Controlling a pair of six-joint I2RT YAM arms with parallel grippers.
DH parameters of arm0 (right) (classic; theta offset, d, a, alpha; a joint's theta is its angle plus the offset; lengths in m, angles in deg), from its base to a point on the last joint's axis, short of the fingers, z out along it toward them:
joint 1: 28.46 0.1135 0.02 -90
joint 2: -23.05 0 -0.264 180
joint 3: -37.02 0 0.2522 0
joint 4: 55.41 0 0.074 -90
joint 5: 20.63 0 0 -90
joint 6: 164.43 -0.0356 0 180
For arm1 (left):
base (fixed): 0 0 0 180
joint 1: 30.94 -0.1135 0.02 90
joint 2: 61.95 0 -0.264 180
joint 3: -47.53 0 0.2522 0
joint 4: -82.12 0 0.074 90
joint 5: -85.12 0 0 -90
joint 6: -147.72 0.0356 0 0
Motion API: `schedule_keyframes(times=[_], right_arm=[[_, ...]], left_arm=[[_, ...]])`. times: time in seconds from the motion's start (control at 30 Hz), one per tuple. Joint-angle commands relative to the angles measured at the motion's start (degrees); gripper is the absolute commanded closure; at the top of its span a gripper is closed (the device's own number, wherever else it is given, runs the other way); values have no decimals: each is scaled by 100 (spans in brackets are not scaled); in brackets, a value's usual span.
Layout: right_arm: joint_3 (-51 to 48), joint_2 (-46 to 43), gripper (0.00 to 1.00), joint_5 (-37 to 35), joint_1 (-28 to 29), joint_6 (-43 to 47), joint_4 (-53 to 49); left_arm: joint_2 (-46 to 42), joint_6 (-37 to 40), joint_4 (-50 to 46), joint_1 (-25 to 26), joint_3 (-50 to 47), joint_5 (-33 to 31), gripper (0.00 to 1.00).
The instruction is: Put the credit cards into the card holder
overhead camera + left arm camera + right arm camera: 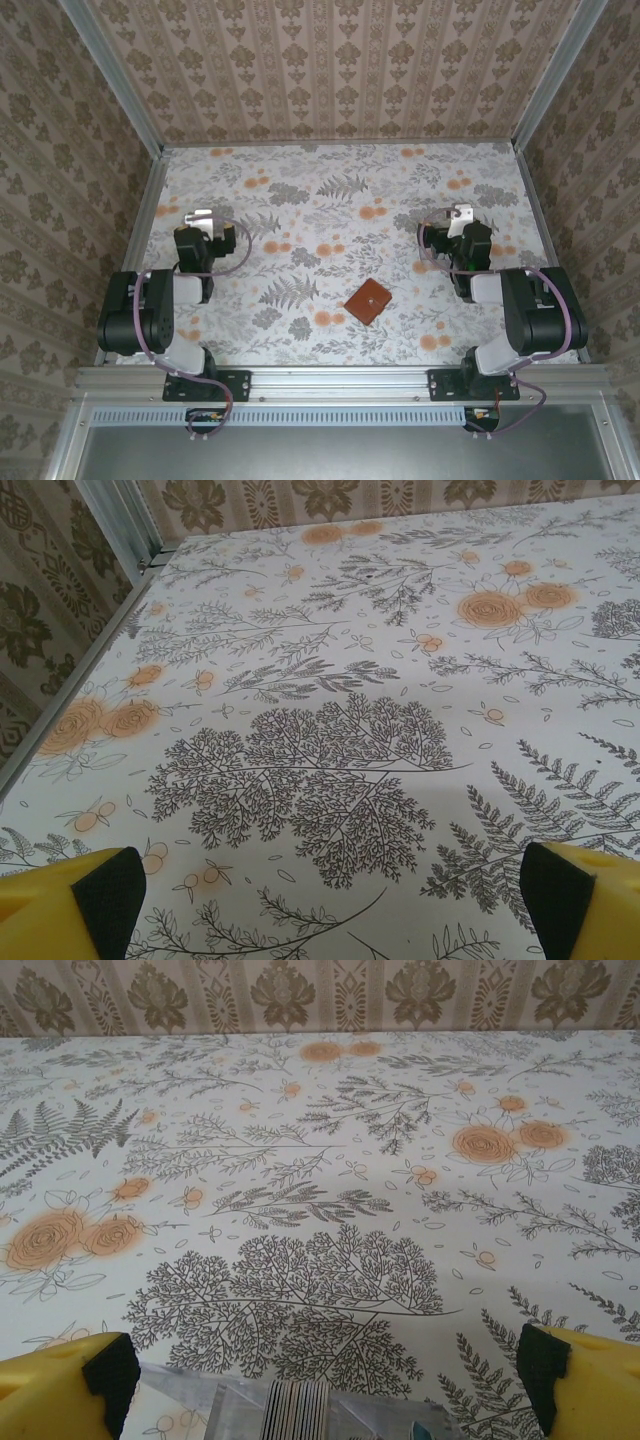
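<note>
Left wrist view: we find the left gripper spread to its full width, its yellow fingers with dark pads standing at the two lower corners and nothing between them. Under it lies the bare table, printed with ferns and orange flowers. A metal rail runs along the left edge, and a papered wall stands beyond it.

Right wrist view: we find the right gripper likewise spread wide and holding nothing. Just below the gap, at the bottom edge of the view, we note a clear case with a stack of thin edges standing in it, which we take to be the cards. We cannot tell their faces or colours, nor whether the case touches the gripper.

Top external view: we record the left gripper over the left side of the table and the right gripper over the right side, both pointing toward the far wall and well apart from each other. The card holder lies flat and closed on the table, turned cornerwise, between the two arms and a little right of centre. It is nearer the front edge than the far wall and well apart from both grippers.
</note>
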Motion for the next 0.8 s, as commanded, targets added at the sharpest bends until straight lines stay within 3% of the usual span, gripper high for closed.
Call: schedule_keyframes(times=[0.0, 0.77], right_arm=[[114, 36, 0, -69, 32, -96, -91], [115, 20, 0, -426, 178, -33, -126]], left_arm=[[22, -53, -31, 40, 127, -43, 0], [18, -50, -19, 46, 118, -34, 0]])
